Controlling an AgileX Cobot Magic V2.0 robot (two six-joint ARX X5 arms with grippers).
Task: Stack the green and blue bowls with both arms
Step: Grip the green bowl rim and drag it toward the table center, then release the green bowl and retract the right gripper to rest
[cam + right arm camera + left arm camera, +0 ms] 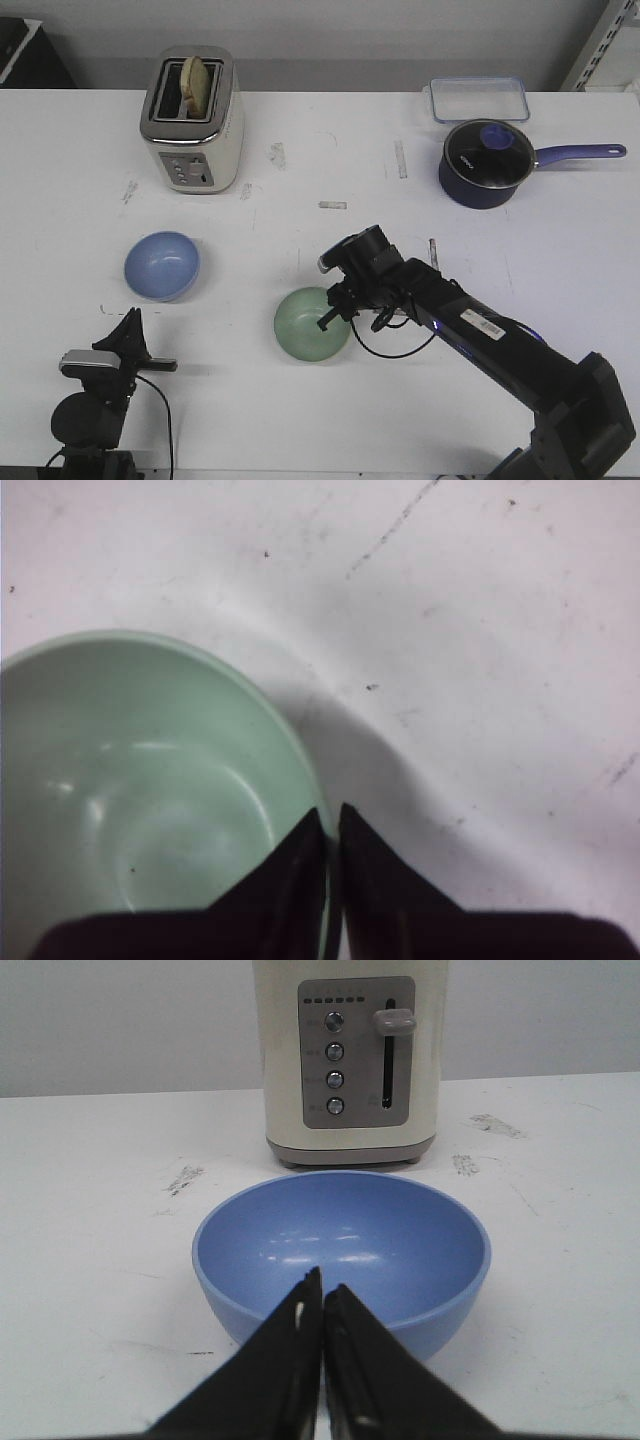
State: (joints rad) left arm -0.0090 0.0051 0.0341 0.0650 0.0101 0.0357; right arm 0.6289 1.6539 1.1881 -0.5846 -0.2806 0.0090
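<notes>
The pale green bowl point(305, 328) sits on the white table near the front middle. My right gripper point(335, 312) is shut on its right rim: in the right wrist view one finger is inside the green bowl point(130, 800) and one outside, at the gripper point(331, 817). The light blue bowl point(162, 265) rests on the table to the left, apart from the green one. My left gripper point(130, 320) is shut and empty, low at the front left, short of the blue bowl point(340, 1235); its closed tips point(322, 1290) point at the bowl's near wall.
A cream toaster point(192, 120) with a slice of bread stands at the back left, behind the blue bowl point(350, 1060). A dark navy saucepan point(485, 165) with a purple handle and a clear lidded container point(480, 98) are at the back right.
</notes>
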